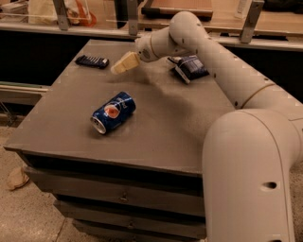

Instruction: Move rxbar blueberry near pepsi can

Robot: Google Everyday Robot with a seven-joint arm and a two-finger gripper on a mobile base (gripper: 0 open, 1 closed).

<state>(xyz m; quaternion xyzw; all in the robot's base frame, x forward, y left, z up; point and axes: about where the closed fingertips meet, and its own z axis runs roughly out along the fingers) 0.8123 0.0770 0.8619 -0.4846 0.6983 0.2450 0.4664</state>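
The rxbar blueberry (92, 61) is a small flat dark bar lying at the far left of the grey table (156, 127). The pepsi can (113, 112) lies on its side near the middle of the table, silver top toward the front left. My gripper (123, 64), with pale fingers, hovers above the table a little to the right of the bar and behind the can. It holds nothing that I can see.
A puffy dark blue-and-white snack bag (189, 67) lies at the far right of the table, partly behind my arm (227, 75). A counter with metal posts (61, 14) runs behind the table. Drawers sit under the tabletop.
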